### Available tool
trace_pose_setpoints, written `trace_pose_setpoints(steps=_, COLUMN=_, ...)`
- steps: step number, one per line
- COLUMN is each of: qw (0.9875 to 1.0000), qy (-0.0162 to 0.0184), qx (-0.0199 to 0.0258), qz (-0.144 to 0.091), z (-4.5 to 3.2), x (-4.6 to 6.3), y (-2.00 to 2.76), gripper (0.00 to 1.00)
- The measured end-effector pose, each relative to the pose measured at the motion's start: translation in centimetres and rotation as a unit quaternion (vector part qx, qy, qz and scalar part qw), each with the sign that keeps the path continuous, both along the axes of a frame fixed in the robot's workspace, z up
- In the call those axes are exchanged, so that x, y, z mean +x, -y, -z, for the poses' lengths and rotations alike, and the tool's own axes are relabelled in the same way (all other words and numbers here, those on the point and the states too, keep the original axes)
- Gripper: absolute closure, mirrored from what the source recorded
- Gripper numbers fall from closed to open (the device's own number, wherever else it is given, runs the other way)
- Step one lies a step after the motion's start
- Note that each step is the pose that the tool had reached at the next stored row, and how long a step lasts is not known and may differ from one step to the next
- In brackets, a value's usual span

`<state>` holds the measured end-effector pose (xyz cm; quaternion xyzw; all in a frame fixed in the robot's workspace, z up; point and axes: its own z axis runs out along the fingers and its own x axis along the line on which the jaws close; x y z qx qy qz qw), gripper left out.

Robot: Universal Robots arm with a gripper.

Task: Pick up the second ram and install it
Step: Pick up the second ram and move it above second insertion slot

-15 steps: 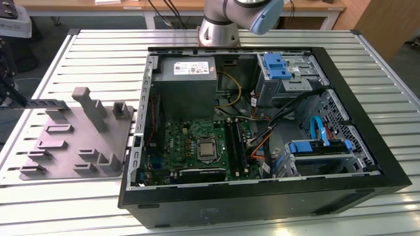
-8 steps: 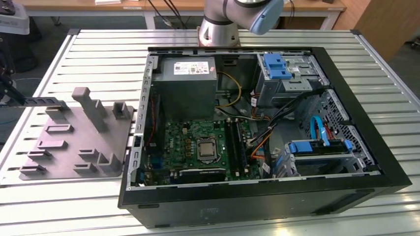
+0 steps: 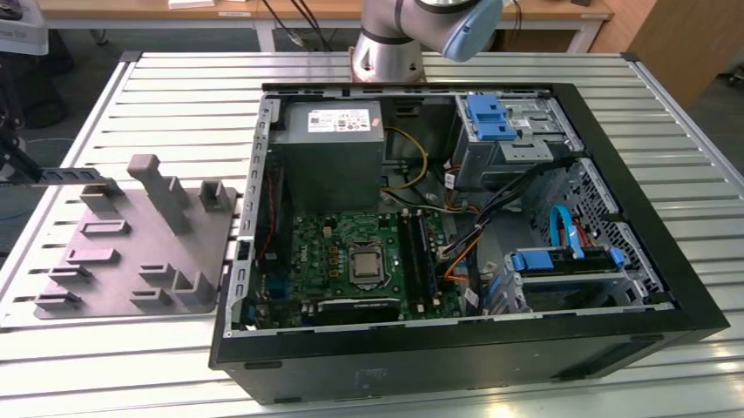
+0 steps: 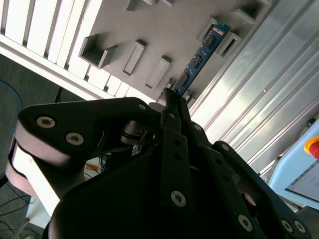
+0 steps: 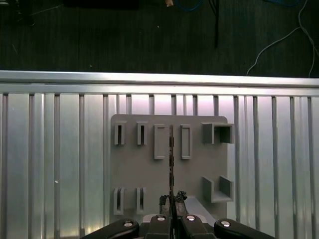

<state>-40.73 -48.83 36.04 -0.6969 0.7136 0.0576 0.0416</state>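
Exterior view gives me the slatted metal table point(image 3: 139, 78), and on it the open black computer case point(image 3: 465, 348) with its green motherboard point(image 3: 314, 252), just beside the grey holder plate point(image 3: 117, 261) on the exterior view's left. The plate carries several raised blocks and one tall post point(image 3: 145, 174). The second ram point(image 3: 72, 175) shows as a dark bar over the plate's edge farthest from the case, its free end close to that post. In both wrist views the gripper point(image 5: 172, 199) point(image 4: 169, 97) has its fingers pinched narrow on one end of the stick. In the first wrist view the stick point(image 5: 171, 159) is edge-on, running out from the fingertips across the plate point(image 5: 149, 174) between two hollow rectangular blocks point(image 5: 159, 142) point(image 5: 186, 142). In the second wrist view its blue face with dark chips point(image 4: 199, 57) reaches away from the fingertips. I cannot tell whether it touches the plate.
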Motion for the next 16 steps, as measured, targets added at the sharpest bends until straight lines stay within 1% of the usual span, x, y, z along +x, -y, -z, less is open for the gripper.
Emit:
trace_pose_setpoints(steps=6, qw=1.0, qy=0.0, qx=0.0013, qz=0.0, z=-0.42, x=0.0, y=0.0, gripper=0.86)
trace_pose_setpoints(steps=14, qw=1.0, qy=0.0, qx=0.0021, qz=0.0, z=-1.27, x=0.0, y=0.0, gripper=0.86)
trace_pose_setpoints(steps=15, qw=1.0, qy=0.0001, qx=0.0017, qz=0.0, z=-1.28, x=0.0, y=-0.01, gripper=0.86)
trace_pose_setpoints(steps=16, qw=1.0, qy=0.0, qx=-0.0034, qz=0.0, z=-1.29, x=0.0, y=-0.03, gripper=0.86)
